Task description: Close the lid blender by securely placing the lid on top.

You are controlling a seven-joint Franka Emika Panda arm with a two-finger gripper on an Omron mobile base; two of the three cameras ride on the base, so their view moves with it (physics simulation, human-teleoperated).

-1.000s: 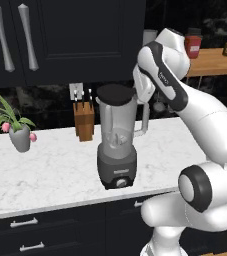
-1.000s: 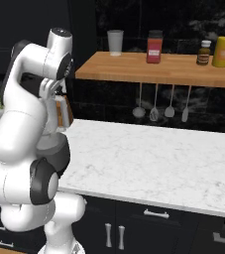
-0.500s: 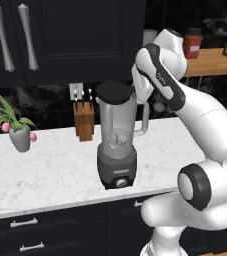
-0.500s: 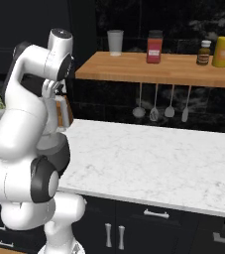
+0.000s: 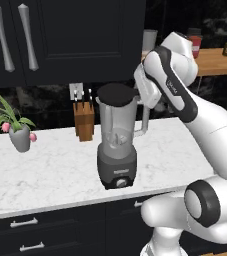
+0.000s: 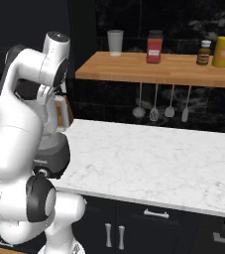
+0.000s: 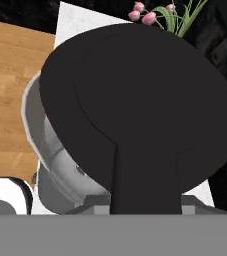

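- The blender (image 5: 117,145) stands on the white marble counter (image 5: 45,170), its dark base with the round knob near the counter's front edge.
- The lid (image 5: 116,92) sits at the jar's mouth in the left base view, dark and tilted over the rim; it is not yet fully seated.
- In the hand view the lid (image 7: 135,100) spreads wide, its tab pointing toward the camera, and the grey jar (image 7: 55,155) shows below its left edge, so the lid looks slightly off-centre over the jar.
- The gripper (image 5: 144,92) is just to the right of the blender's top, beside the lid's edge and above the jar handle; the fingers are hidden, so I cannot tell whether it grips the tab.
- A wooden knife block (image 5: 84,120) stands behind and left of the blender, against the wall.
- A potted plant (image 5: 16,131) with pink buds sits well to the blender's left.
- In the right base view the arm hides most of the blender (image 6: 54,151).
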